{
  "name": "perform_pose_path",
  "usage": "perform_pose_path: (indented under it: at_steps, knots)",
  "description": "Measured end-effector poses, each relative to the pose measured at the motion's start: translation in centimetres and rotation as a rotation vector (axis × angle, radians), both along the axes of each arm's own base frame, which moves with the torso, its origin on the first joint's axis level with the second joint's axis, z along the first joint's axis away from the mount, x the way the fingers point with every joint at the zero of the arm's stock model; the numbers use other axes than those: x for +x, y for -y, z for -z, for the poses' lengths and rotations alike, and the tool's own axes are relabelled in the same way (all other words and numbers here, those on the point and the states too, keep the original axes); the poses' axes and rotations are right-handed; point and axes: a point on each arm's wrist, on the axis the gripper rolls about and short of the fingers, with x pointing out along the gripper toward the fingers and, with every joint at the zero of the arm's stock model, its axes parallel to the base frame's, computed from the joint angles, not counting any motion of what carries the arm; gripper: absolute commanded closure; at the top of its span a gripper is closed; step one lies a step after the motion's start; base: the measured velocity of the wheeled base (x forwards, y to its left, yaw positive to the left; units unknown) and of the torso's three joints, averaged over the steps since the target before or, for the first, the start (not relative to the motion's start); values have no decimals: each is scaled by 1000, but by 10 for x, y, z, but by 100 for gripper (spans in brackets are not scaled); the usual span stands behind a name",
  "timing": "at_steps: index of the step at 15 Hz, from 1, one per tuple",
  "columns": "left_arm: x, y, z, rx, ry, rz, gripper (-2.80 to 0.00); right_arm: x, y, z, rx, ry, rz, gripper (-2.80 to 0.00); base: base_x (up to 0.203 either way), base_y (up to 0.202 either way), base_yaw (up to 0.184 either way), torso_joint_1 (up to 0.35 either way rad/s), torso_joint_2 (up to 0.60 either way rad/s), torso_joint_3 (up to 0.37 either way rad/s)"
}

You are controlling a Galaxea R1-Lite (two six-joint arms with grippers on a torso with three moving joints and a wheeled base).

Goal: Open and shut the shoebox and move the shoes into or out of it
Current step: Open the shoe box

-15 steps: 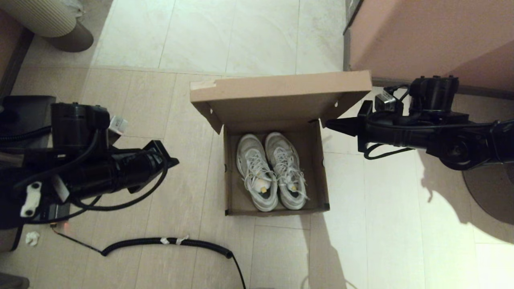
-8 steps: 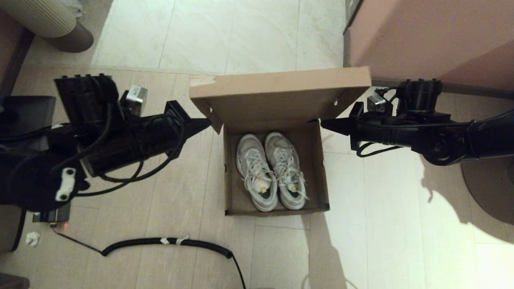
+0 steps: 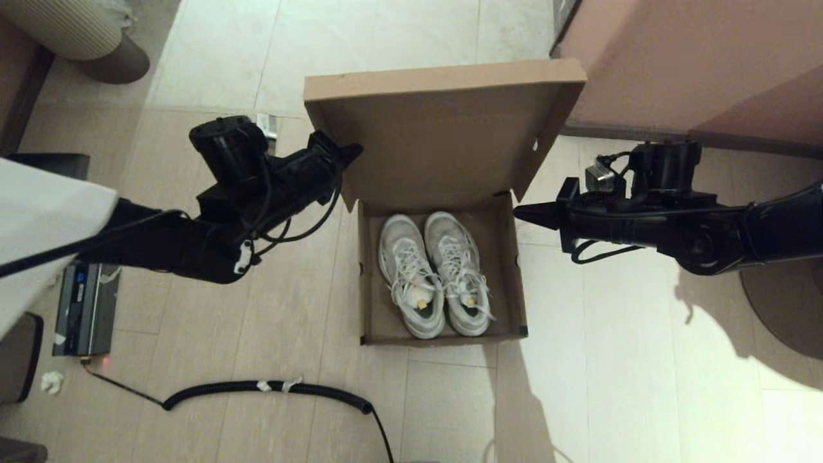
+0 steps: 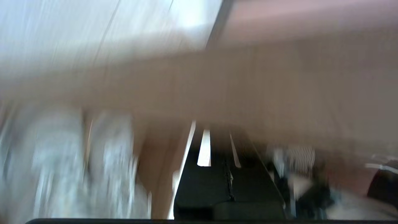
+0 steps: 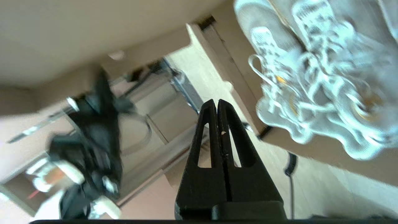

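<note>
The brown cardboard shoebox [image 3: 376, 325] stands open on the floor, its flap lid [image 3: 437, 128] raised nearly upright at the far side. The pair of white mesh shoes [image 3: 434, 273] lies side by side inside it, also seen as the shoes [image 5: 314, 77] from the right wrist. My left gripper [image 3: 352, 153] is shut, its tip against the lid's left side flap; the lid [image 4: 279, 90] hides its tips in the left wrist view. My right gripper [image 3: 519, 213] [image 5: 217, 104] is shut and empty, just outside the box's right wall near the far corner.
A large pinkish-brown cabinet [image 3: 694, 58] stands at the far right behind the lid. A black coiled cable [image 3: 270, 388] lies on the floor in front of the box. A grey device [image 3: 83, 308] sits on the floor at the left.
My left arm has swung forward and right to the lid's left flap. The lid has opened further. My right gripper has dropped slightly beside the box.
</note>
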Motion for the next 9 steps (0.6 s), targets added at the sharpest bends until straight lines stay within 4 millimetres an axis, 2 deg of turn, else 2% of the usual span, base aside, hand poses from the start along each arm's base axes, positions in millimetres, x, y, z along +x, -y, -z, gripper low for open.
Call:
perform_pose_path:
  at_steps: [4, 6, 9]
  knots:
    - [40, 2, 4, -11, 65, -33, 0, -7, -1, 21, -191, 66, 120, 0, 0, 0, 0, 0, 0, 0]
    - [55, 2, 5, 12, 79, -58, 0, -9, -14, 29, -331, 103, 199, 0, 0, 0, 0, 0, 0, 0]
    - [58, 3, 4, 14, 57, -119, 0, -24, -32, 20, -457, 123, 183, 0, 0, 0, 0, 0, 0, 0]
